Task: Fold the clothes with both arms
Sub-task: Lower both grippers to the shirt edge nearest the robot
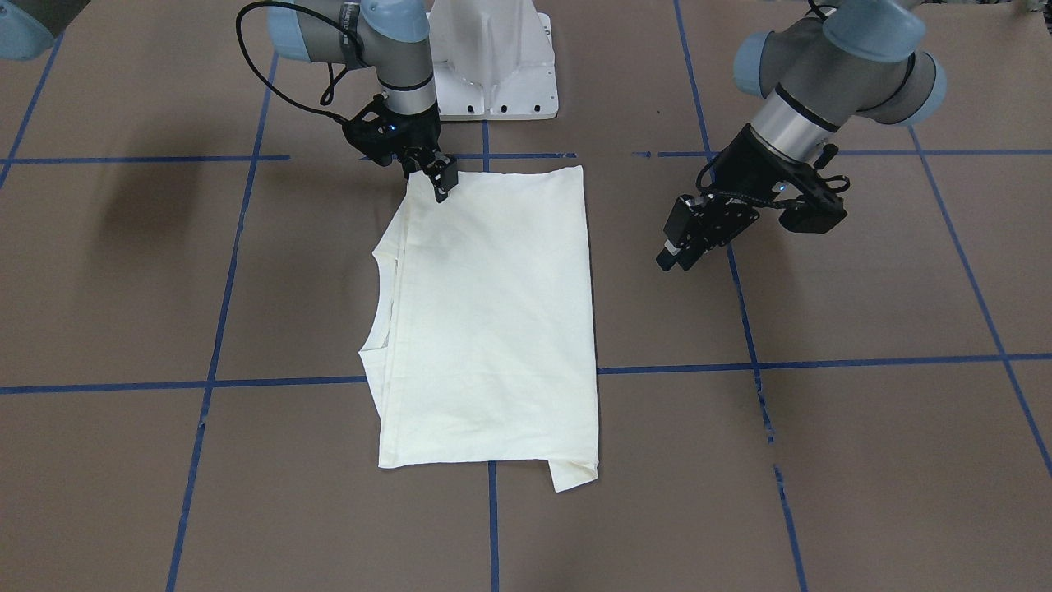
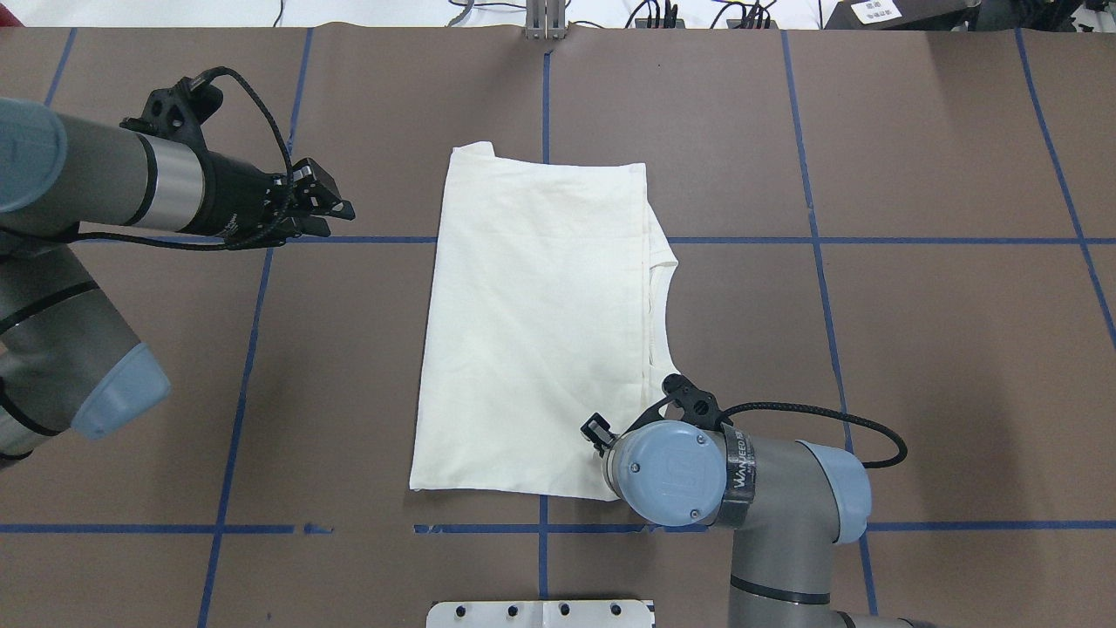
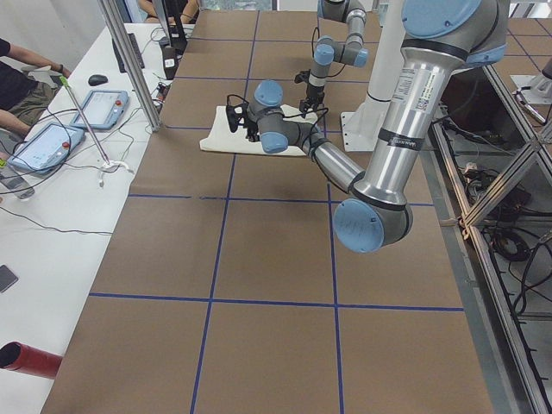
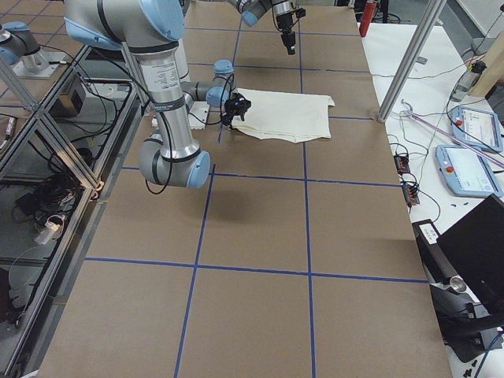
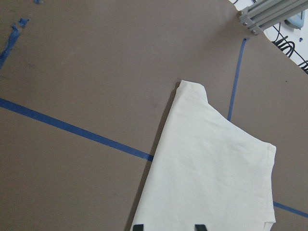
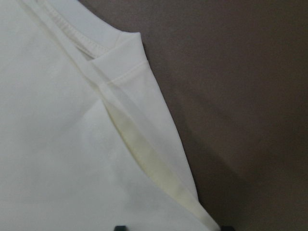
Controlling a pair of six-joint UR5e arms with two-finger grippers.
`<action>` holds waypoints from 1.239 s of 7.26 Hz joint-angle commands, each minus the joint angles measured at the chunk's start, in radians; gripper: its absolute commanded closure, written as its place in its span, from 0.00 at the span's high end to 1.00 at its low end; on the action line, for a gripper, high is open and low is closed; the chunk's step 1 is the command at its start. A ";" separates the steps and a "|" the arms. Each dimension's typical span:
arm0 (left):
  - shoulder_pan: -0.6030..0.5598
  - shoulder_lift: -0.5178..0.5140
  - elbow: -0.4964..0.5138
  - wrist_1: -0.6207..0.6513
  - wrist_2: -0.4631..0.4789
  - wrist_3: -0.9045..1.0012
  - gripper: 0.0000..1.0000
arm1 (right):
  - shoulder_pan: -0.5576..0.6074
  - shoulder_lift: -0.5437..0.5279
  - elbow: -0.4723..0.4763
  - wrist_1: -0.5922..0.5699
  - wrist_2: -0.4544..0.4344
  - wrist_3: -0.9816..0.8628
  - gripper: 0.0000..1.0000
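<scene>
Shirt [image 1: 493, 329]: cream, folded into a rough rectangle, flat in the middle of the table [image 1: 863, 460], plain side up, lying across a crossing of blue tape lines [image 1: 822, 362]. Collar [image 1: 380, 306] on the edge toward the robot's right, layered folds showing beside it. Small flap [image 1: 575, 475] poking out past the far edge at the corner toward the robot's left. Right gripper [image 1: 437, 177]: down at the near corner on the collar side, fingers apart, nothing clamped; in the wrist view both fingertips [image 6: 120, 227] spread wide with the folded shirt edge running between them; touching cloth or just above it, cannot tell. In the overhead view mostly hidden under its own wrist joint. Left gripper [image 1: 678, 259]: well off the shirt on the robot's left, held above bare table beside a tape line, pointing toward the shirt, fingers [image 5: 138, 226] a little apart, empty. Table covered in brown paper. White base [image 1: 493, 66] at the robot's edge, just behind the shirt's near edge, not touching. Beyond the far edge, in the side views, a white bench with two tablets [image 3: 47, 142] and cables.
</scene>
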 commanded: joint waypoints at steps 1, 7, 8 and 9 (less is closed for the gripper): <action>0.000 -0.001 -0.003 0.008 0.000 0.000 0.46 | -0.007 -0.001 0.000 0.000 0.002 0.000 0.00; 0.059 0.031 -0.044 0.055 0.059 -0.114 0.47 | 0.010 -0.061 0.107 0.000 0.025 -0.017 0.00; 0.135 0.037 -0.093 0.111 0.099 -0.165 0.50 | 0.008 -0.064 0.113 0.000 0.028 -0.015 0.00; 0.244 0.031 -0.117 0.188 0.162 -0.246 0.53 | 0.011 -0.067 0.113 0.000 0.028 -0.017 0.00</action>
